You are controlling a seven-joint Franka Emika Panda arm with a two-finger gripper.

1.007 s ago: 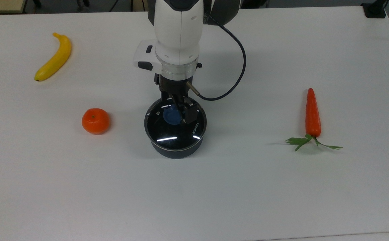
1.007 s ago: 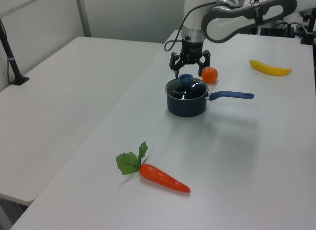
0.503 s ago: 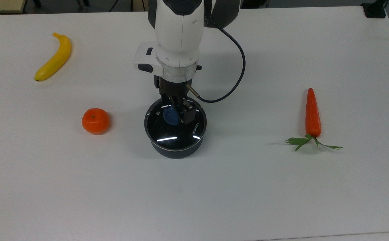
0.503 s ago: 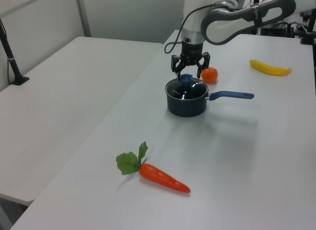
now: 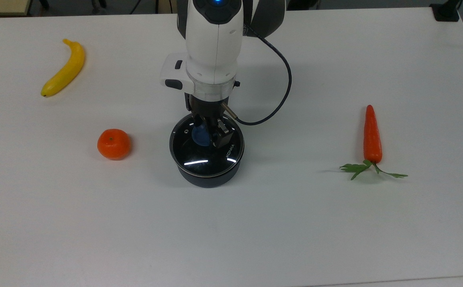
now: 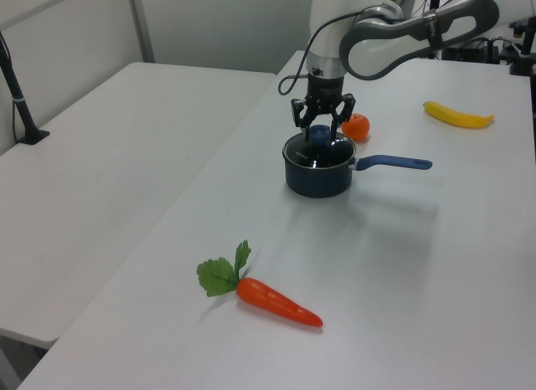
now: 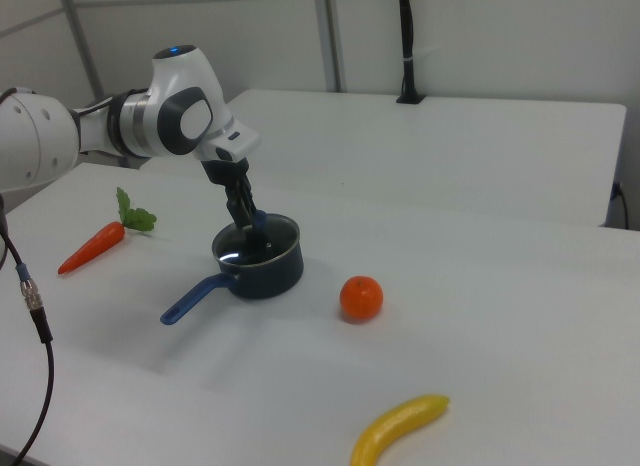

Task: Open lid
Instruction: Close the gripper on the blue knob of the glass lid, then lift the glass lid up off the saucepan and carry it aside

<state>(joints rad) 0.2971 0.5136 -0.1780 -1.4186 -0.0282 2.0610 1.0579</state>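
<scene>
A white bench (image 5: 335, 223) holds a dark blue saucepan (image 5: 207, 175) near its middle in the top view. On the pan sits the lid (image 5: 199, 153), round clear glass with a metal rim and a blue knob (image 5: 199, 135) at its centre. The robot's tool (image 6: 322, 129) reaches straight down over the lid, its two fingers (image 5: 223, 137) closing in on the knob from either side; whether they grip it firmly cannot be told. The glass is likely stiff, fairly weighty, smooth and breakable, so the knob is the safe place to hold, lifting straight up. An orange (image 5: 113, 144) lies to the top view's left of the pan, a banana (image 5: 65, 68) farther left, a carrot (image 5: 372, 135) well to the right.
</scene>
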